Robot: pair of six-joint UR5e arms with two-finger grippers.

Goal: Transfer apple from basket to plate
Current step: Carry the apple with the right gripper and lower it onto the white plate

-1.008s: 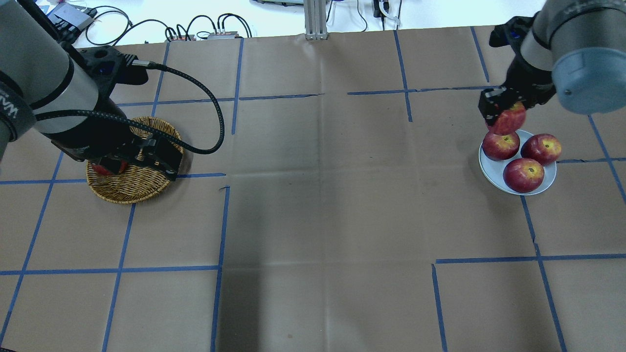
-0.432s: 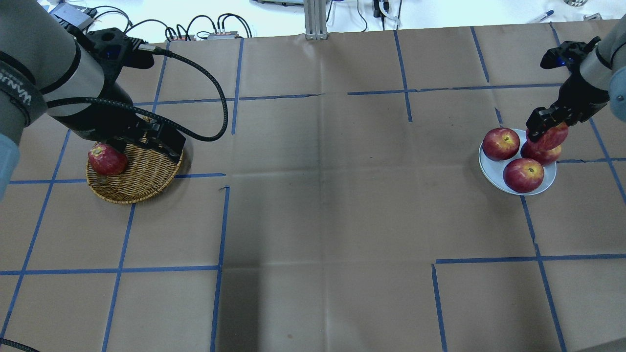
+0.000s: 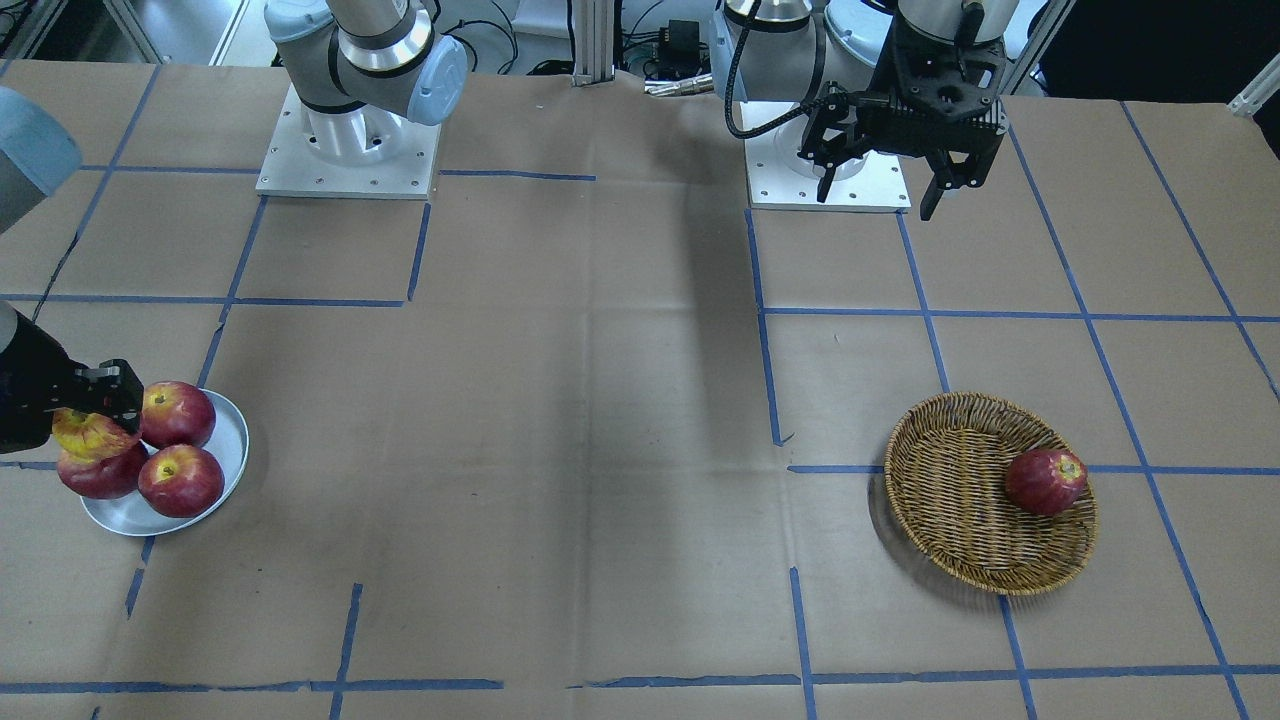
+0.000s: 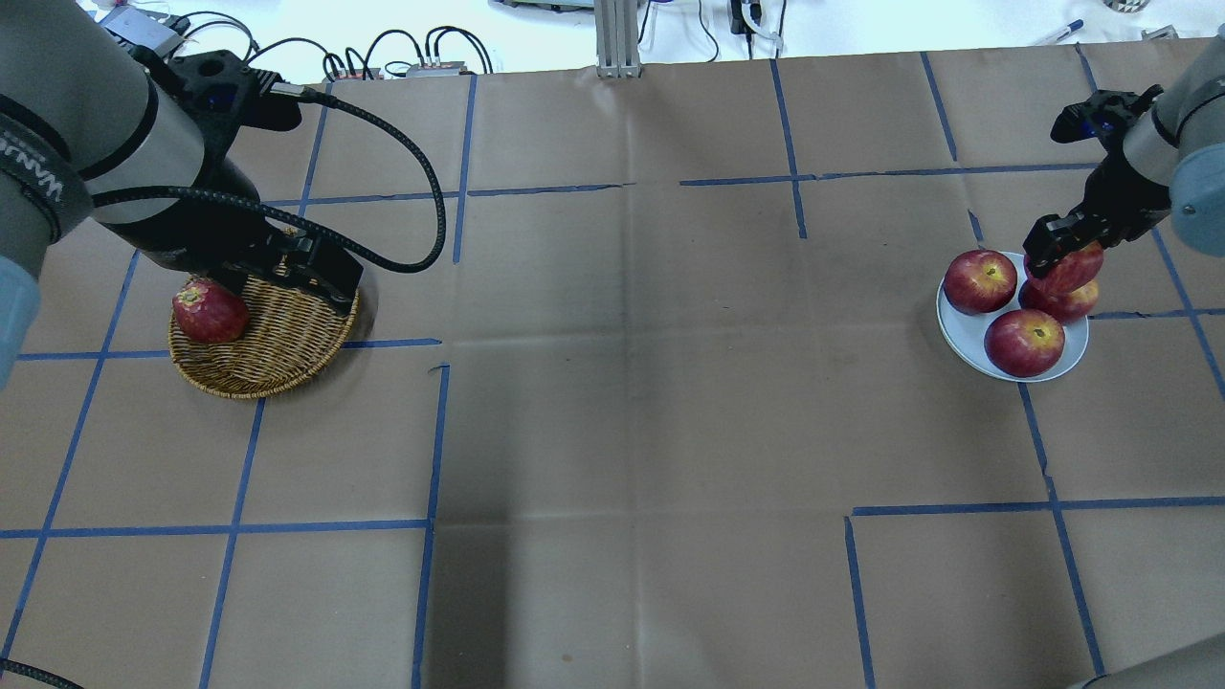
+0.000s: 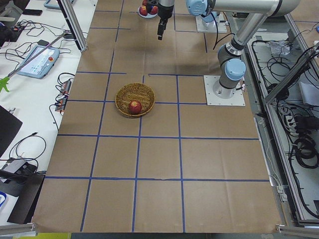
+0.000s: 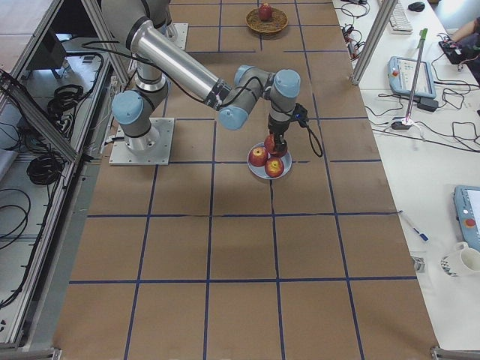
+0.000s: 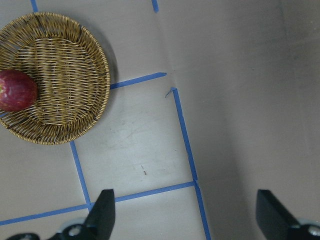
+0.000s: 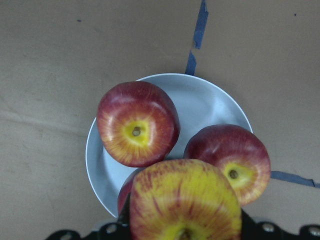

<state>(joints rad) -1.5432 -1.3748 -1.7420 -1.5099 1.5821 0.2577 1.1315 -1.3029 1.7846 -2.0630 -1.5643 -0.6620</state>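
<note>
My right gripper (image 4: 1062, 256) is shut on the yellow, red-streaked apple (image 4: 1067, 270). It holds the apple just above the grey-white plate (image 4: 960, 330), over the plate's back right apple. The right wrist view shows the apple (image 8: 185, 202) close up over the plate (image 8: 205, 102). The apple (image 3: 88, 432) and plate (image 3: 232, 440) also show in the front-facing view. My left gripper (image 3: 878, 195) is open and empty, raised high beside the wicker basket (image 4: 278, 356). Its wrist view shows the basket (image 7: 65, 65) far below.
Three dark red apples lie on the plate: back left (image 4: 978, 280), front (image 4: 1024, 342) and back right (image 4: 1064, 302), under the held one. One dark red apple (image 4: 209, 311) lies in the basket. The brown paper table carries blue tape lines.
My right gripper has carried the apple from over the plate's back left to over its back right. My left arm has pulled back from the basket, uncovering the dark red apple.
</note>
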